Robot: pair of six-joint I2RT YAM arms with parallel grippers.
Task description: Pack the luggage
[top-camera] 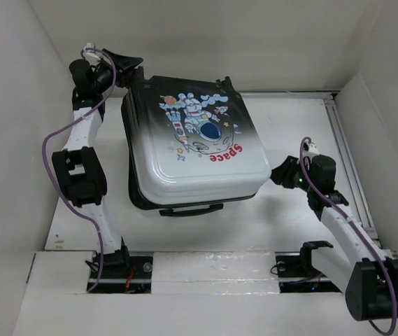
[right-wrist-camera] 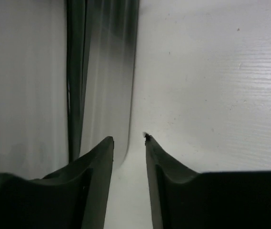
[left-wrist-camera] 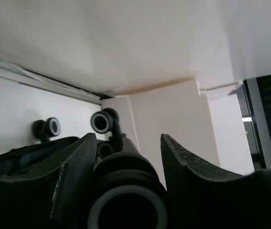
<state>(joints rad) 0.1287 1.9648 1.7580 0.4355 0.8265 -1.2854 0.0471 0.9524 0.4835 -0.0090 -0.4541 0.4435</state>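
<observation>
— Wheel (left-wrist-camera: 125, 205) fills the left gripper (left-wrist-camera: 128, 138), at the luggage's (top-camera: 199, 147) 11 o'clock corner; clamped or only straddling, I cannot tell.
— And the right gripper (right-wrist-camera: 128, 138)?
— Narrow, empty, at its 4 o'clock edge, likely steadying it, partly open, above the desk (top-camera: 296, 126).

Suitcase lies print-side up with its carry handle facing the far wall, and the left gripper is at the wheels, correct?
Not quite. The luggage lies print-side up, but its carry handle faces the near edge, as the top external view shows. The left gripper is at the wheels.
</observation>
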